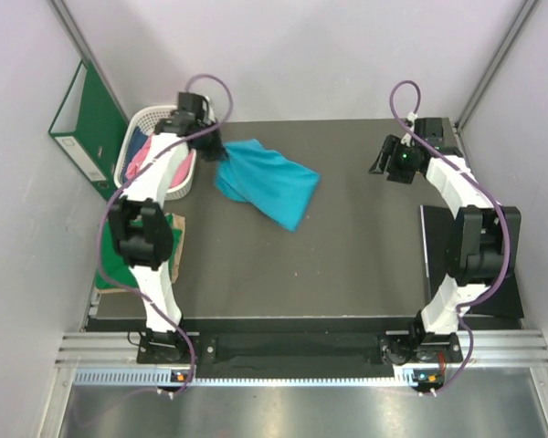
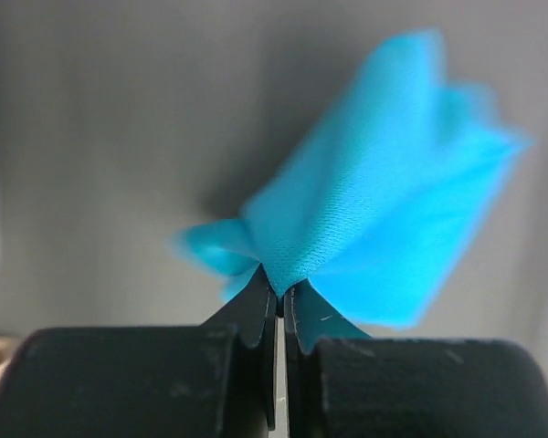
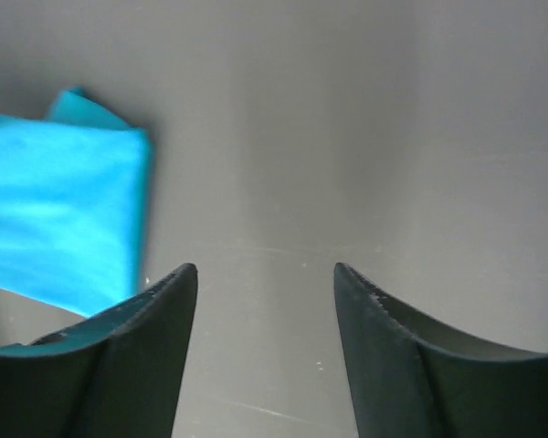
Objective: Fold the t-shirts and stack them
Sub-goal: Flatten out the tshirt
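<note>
One teal-blue t-shirt [image 1: 267, 182], edge in left pincer [image 2: 276, 292]; right pincer [image 3: 265, 270] spread, apart.

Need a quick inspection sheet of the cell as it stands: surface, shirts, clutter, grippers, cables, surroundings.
Surface: table, dark and matte.
Job's things: teal shirt bunched at the back left, one edge lifted; pink shirt in the basket; green shirt at the table's left edge.
Clutter: white basket at the back left corner; green binder leaning on the left wall.
Grippers: left gripper shut on the teal shirt; right gripper open, holding nothing, over bare table.
Cables: purple cables loop high at both wrists; no snag seen.
Surroundings: pale walls; metal rails along the table's front edge; black panel at the right.
</note>
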